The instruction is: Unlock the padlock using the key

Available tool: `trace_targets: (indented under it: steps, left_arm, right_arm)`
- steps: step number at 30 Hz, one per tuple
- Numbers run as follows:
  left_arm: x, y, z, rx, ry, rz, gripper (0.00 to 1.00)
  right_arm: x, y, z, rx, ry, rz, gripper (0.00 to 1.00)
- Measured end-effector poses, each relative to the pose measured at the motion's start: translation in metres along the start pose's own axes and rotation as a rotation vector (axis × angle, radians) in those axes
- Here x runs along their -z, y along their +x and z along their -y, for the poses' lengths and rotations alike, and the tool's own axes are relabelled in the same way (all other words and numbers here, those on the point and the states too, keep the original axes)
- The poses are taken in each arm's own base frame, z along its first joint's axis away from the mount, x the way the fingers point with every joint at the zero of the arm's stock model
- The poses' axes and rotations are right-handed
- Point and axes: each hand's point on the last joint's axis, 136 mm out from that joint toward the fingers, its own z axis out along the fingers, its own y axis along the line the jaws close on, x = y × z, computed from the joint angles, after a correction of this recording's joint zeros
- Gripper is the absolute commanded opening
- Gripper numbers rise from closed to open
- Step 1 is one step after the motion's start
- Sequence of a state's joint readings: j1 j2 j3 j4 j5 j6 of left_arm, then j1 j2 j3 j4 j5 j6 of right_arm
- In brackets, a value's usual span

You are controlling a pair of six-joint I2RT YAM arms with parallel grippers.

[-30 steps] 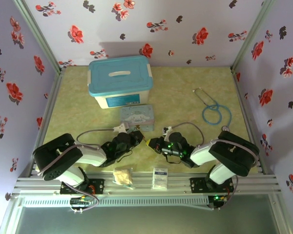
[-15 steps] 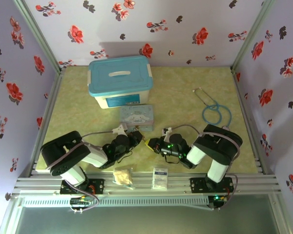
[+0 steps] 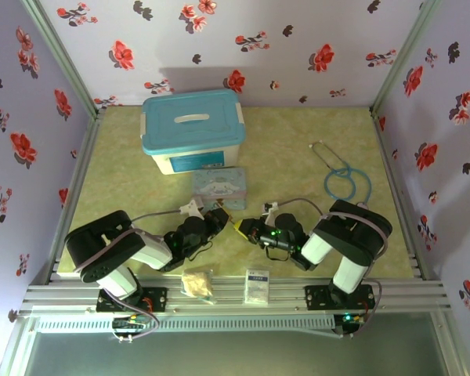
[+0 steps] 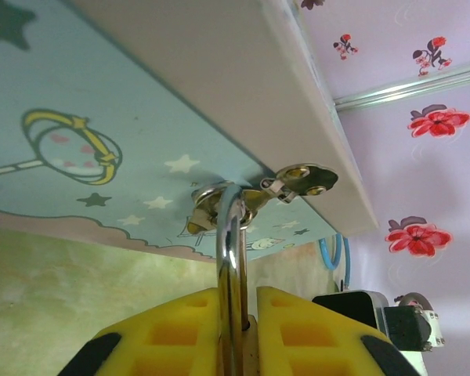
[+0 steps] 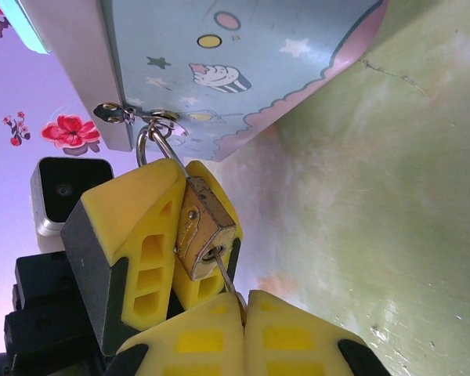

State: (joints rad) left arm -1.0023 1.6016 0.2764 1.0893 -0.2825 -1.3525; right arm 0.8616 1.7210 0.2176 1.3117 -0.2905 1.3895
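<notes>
- Padlock (image 5: 206, 231) hung from the clasp (image 5: 153, 117) on the tin (image 5: 243, 70), its body pinched tight in our left gripper (image 4: 239, 321).
- Our right gripper (image 5: 243, 329) was clamped on the key (image 5: 224, 276), tip in the keyhole.
- We reckoned: push straight, twist gently, brace left.

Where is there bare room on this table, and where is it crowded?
Free: the mat between storage box and stethoscope, and left of the tin. Crowded: in front of the tin, where left gripper and right gripper meet at the padlock.
</notes>
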Motion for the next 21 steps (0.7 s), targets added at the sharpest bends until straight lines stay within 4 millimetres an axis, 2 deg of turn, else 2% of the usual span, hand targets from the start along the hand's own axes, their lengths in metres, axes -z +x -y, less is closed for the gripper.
trace_targets:
  steps: [11,21]
  left_arm:
    - [0.000,-0.007,0.009,0.005,0.035,0.034,0.00]
    - [-0.002,-0.010,0.011,0.014,0.054,0.055,0.00]
  right_arm:
    - [0.000,-0.012,-0.009,-0.011,-0.033,-0.020,0.00]
    - [-0.002,-0.013,-0.013,-0.047,-0.041,-0.046,0.00]
